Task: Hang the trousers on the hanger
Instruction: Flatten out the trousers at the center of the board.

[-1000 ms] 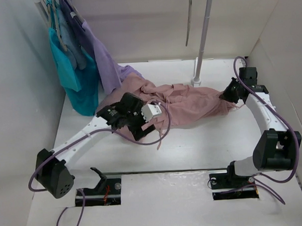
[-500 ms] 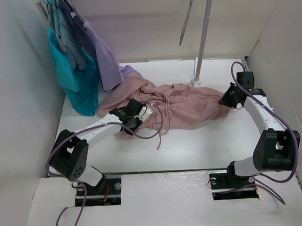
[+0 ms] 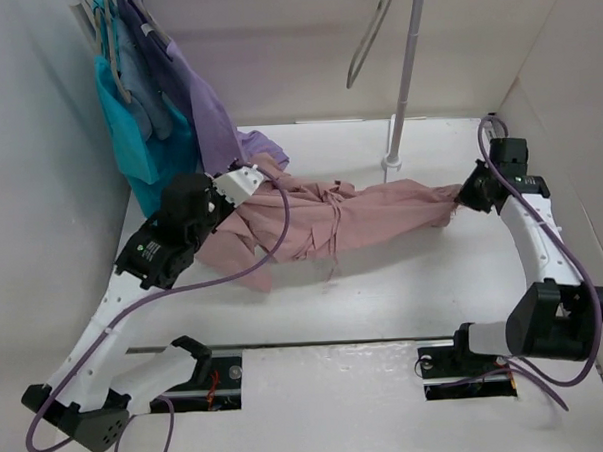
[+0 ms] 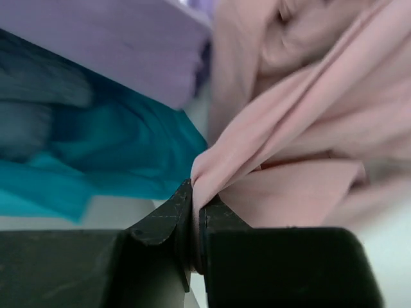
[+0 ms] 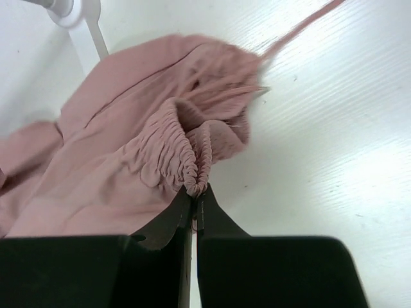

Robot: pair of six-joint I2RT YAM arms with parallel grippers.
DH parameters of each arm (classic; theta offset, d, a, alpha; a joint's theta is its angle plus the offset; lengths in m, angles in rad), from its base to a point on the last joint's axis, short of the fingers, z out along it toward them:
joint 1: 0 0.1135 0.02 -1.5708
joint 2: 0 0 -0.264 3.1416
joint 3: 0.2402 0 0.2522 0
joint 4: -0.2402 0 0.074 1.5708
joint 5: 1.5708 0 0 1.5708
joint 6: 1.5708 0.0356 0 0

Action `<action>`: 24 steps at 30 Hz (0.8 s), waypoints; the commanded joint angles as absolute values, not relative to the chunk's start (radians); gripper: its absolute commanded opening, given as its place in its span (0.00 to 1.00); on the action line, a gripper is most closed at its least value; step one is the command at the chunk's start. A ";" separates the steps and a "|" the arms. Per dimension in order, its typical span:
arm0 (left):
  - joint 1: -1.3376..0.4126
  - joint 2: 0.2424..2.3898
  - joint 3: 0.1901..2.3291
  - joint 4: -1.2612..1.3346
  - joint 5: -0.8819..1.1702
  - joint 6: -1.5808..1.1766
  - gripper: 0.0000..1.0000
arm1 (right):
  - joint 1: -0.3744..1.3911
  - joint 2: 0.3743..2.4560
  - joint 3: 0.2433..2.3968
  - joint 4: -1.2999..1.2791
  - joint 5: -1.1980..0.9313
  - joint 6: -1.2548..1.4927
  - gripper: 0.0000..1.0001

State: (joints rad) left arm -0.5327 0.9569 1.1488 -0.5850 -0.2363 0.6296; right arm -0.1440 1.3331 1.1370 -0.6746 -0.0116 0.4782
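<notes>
The dusty-pink trousers point(image 3: 351, 216) lie stretched in a long band across the table, held at both ends. My left gripper point(image 3: 260, 186) is shut on a fold of the trousers point(image 4: 289, 128) at their left end, close to the hung clothes; the cloth runs between its pads point(image 4: 196, 199). My right gripper point(image 3: 467, 197) is shut on the gathered waistband point(image 5: 186, 154) at the right end, its fingertips point(image 5: 194, 200) well above the table. The bare light-grey hanger point(image 3: 369, 43) hangs at the top, left of the pole, apart from the trousers.
Teal point(image 3: 138, 143), blue-grey and lavender point(image 3: 212, 120) garments hang on hangers at the back left, against the left wall. A thin upright pole point(image 3: 405, 71) stands on a round base point(image 3: 392, 164) behind the trousers. White walls close in both sides. A drawstring point(image 5: 302, 25) trails on the table.
My left gripper shut on the trousers and drew them back and to the left, stretching the heap into a band. The right gripper shifted slightly right. The hanger has swung.
</notes>
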 commanded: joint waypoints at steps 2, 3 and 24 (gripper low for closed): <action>-0.520 0.986 1.256 -0.588 -0.175 0.698 0.00 | -0.176 1.278 1.197 -0.704 0.083 0.414 0.00; -0.511 1.002 1.247 -0.569 -0.175 0.698 0.00 | -0.196 1.278 1.207 -0.704 0.083 0.402 0.00; -0.395 1.416 1.314 -0.489 0.066 0.738 0.72 | -0.261 1.499 1.287 -0.646 0.006 0.356 0.00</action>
State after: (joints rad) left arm -0.2649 1.6470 1.4147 -0.4397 -0.0456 0.6762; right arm -0.2668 1.5394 1.2984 -0.6914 0.0277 0.3710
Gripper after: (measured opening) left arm 0.701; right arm 0.042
